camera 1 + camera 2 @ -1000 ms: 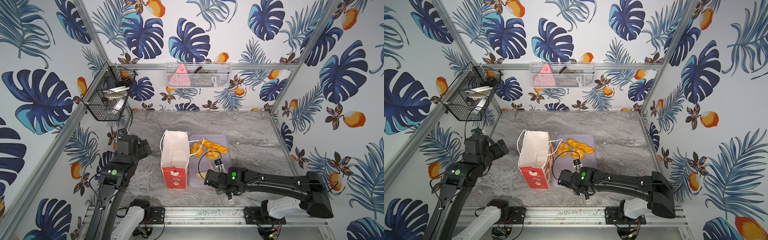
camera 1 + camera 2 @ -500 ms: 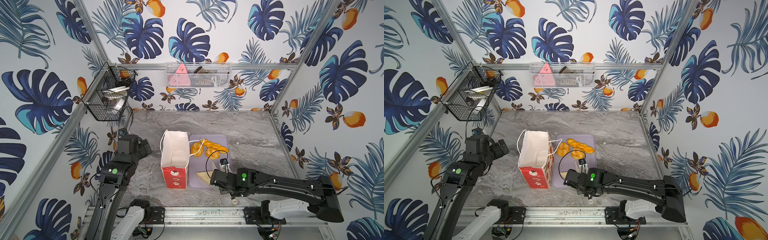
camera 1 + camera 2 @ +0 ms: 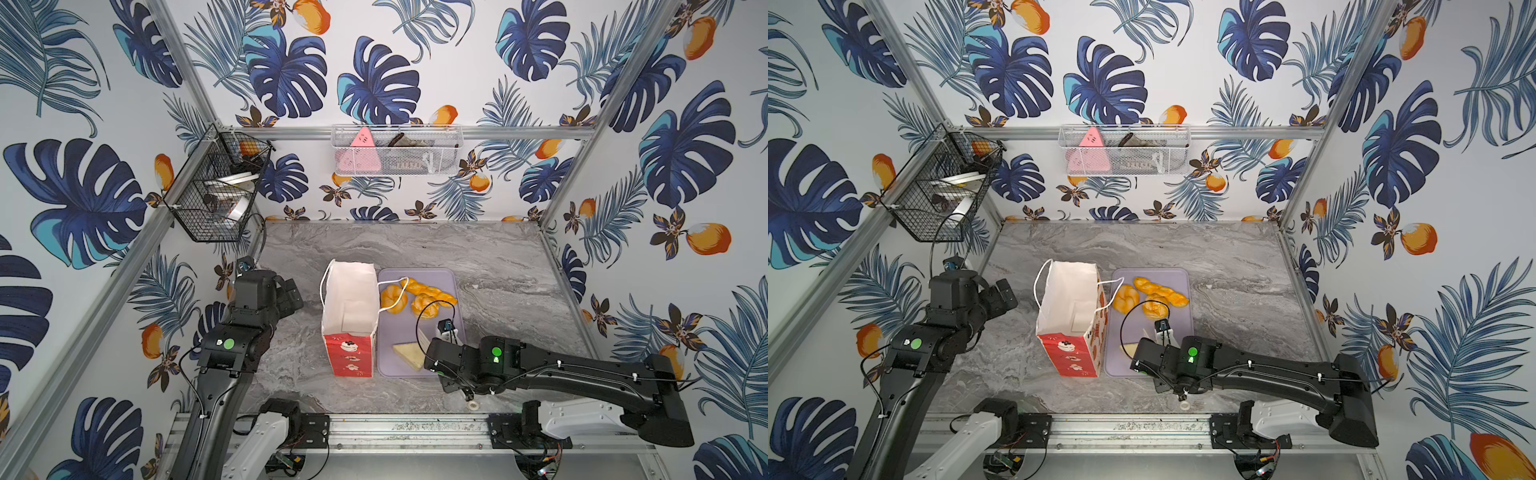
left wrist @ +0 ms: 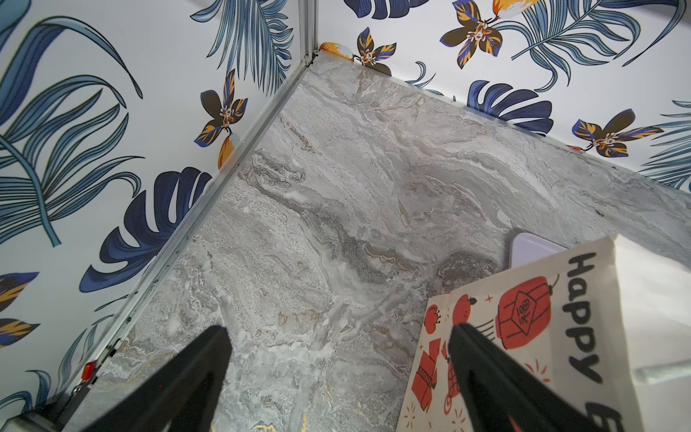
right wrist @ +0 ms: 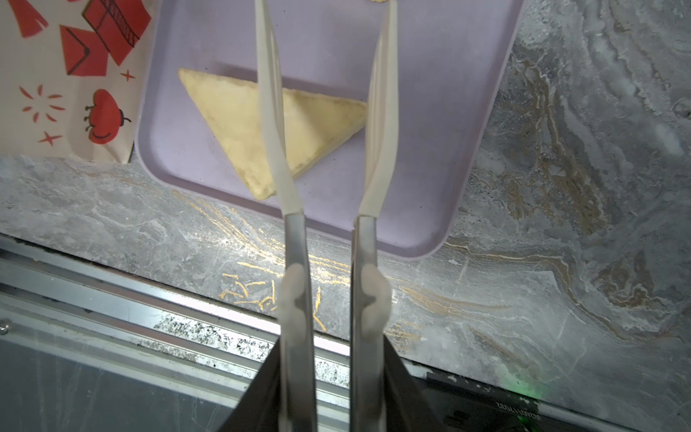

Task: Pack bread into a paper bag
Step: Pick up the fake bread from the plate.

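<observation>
Straddling the pale wedge [image 5: 224, 112] with tongs [image 5: 295, 239]: the step in hand, by my reading.
Right gripper [image 5: 331, 359]: fingers clamped on the metal tong arms, with the blades apart and one crossing above the wedge.
Wedge: flat at the near end of the lilac tray [image 5: 430, 112], just beside the upright paper bag [image 3: 349, 299] on the tabletop [image 3: 498, 257].
Left gripper [image 4: 336, 329]: fingers wide, empty, by the bag (handy for steadying it).
Advice: lower both blades outside the wedge's edges before squeezing, then lift level.
</observation>
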You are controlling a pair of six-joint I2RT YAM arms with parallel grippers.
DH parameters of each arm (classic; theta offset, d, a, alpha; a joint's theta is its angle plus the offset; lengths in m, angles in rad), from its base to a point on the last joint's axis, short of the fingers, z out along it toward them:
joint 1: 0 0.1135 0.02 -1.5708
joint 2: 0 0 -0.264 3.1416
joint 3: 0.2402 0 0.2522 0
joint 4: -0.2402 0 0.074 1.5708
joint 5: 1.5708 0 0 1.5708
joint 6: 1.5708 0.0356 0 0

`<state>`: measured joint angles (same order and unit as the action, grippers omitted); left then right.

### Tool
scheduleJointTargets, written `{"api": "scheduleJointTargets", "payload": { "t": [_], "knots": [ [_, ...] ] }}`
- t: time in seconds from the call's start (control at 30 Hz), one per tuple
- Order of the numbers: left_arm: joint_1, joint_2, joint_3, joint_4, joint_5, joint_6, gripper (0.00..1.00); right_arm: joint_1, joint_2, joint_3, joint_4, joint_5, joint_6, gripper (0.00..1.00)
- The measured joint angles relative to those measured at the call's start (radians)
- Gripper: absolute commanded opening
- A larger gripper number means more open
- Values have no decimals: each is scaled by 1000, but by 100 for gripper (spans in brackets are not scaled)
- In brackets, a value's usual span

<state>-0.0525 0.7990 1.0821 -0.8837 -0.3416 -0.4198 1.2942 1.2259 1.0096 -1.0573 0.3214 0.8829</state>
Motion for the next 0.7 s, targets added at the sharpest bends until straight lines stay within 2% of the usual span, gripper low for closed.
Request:
{"api": "scheduleJointTargets", "payload": {
  "t": [0.07, 0.2, 0.5, 0.57, 0.7],
  "knots": [
    [0, -1, 0, 0, 0, 0, 99, 1, 0, 0, -7, 3, 16, 34],
    [0, -1, 0, 0, 0, 0, 99, 2, 15, 6, -36, 10, 44, 36],
    [0, 2, 4, 0, 0, 3, 99, 3, -26, -11, -65, 13, 89, 48],
    [0, 3, 4, 0, 0, 3, 99, 3, -48, -29, -50, -10, 89, 55],
    [0, 3, 4, 0, 0, 3, 99, 13, -61, -41, -11, -60, 87, 56]
  ]
}}
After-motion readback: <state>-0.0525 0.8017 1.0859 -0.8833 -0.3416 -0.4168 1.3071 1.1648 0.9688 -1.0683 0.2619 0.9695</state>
